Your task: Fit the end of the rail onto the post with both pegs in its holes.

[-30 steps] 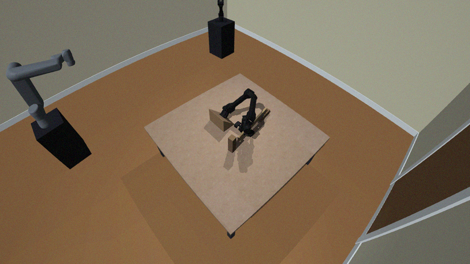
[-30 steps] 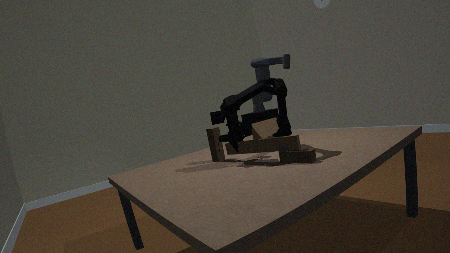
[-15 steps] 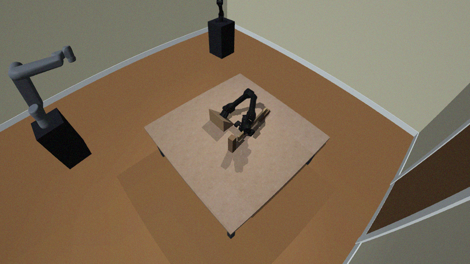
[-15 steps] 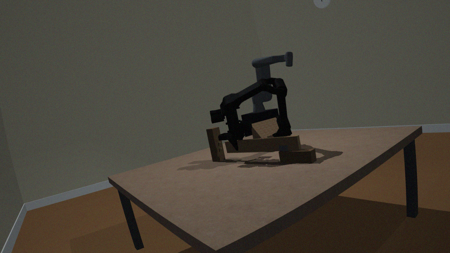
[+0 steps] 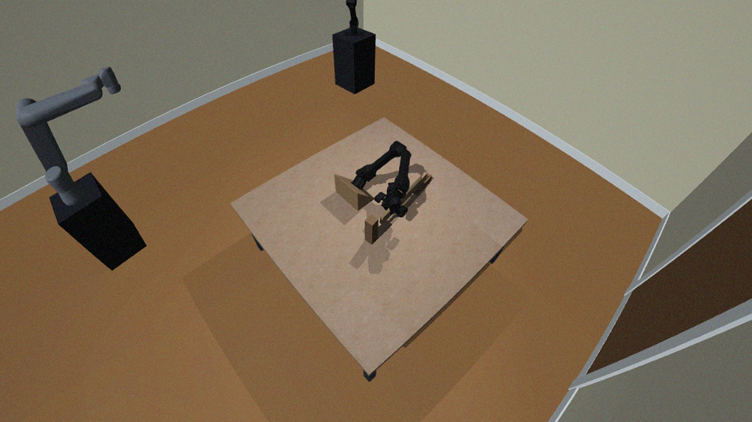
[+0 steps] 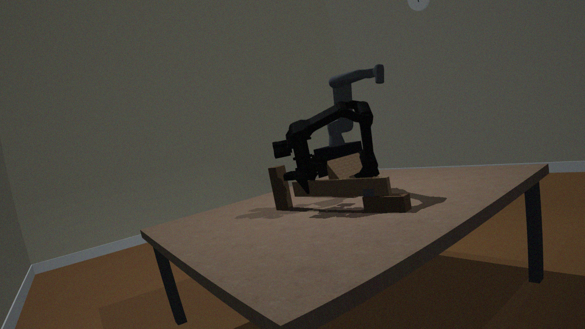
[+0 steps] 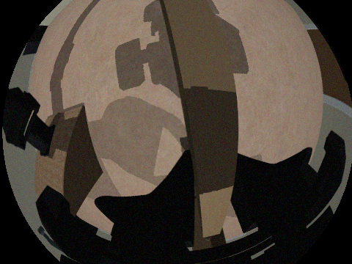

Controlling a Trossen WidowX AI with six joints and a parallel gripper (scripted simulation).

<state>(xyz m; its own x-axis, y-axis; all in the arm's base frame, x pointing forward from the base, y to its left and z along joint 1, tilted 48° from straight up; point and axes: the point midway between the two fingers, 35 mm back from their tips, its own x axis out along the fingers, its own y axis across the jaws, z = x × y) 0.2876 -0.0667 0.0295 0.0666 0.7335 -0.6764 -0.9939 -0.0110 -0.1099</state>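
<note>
The wooden rail [image 5: 415,188] [image 6: 339,188] [image 7: 209,48] is held off the table and looks nearly level in the exterior view. My gripper [image 5: 391,210] [image 6: 305,188] [image 7: 201,152] is shut on the rail near its near end, one finger on each side. The upright post [image 5: 371,229] [image 6: 280,188] stands just beyond that end, with a narrow gap showing between them. The pegs and holes are not clear. The rail's far end lies over the low footboard block [image 6: 386,204], at the small dark bracket [image 6: 368,192]. I cannot tell whether it is fully seated.
A wedge-shaped wooden block [image 5: 348,192] [image 6: 344,167] [image 7: 50,169] stands by my arm's base, to one side of the rail. All stand on the table [image 5: 380,311] [image 6: 261,253]. A grey arm [image 5: 58,100] and another black arm [image 5: 353,7] stand on pedestals off the table.
</note>
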